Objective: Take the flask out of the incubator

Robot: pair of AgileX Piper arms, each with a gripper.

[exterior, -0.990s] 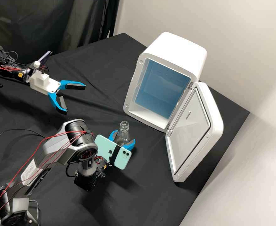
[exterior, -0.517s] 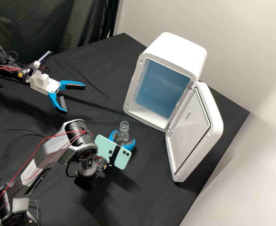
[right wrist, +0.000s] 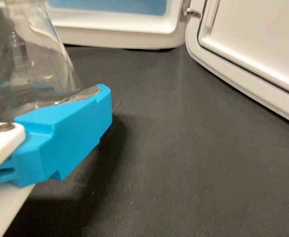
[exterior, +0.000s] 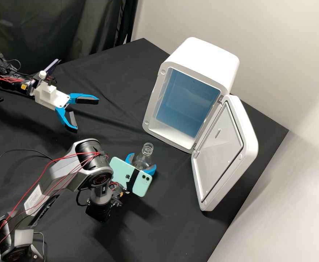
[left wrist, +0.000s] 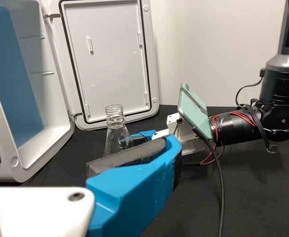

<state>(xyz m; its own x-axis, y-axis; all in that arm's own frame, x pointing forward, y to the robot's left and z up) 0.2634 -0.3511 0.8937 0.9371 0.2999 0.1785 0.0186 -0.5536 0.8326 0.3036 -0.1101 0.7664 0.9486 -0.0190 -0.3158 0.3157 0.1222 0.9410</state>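
Has just let go of flask in right gripper, fingers still around its body. Flask upright, low at bench, outside incubator, near open door. Holds left gripper spread wide, well apart.

The right jaws have let go of the clear flask between their blue fingers down at the black bench. The flask's open neck points up before the white incubator, which stands just beyond these jaws with its blue inside facing them. The incubator's door hangs wide open to one side, near the right jaws. The left jaws are spread apart above the bench, well apart from the right jaws and the flask, and a mint-green phone sits on the wrist just behind the right jaws.
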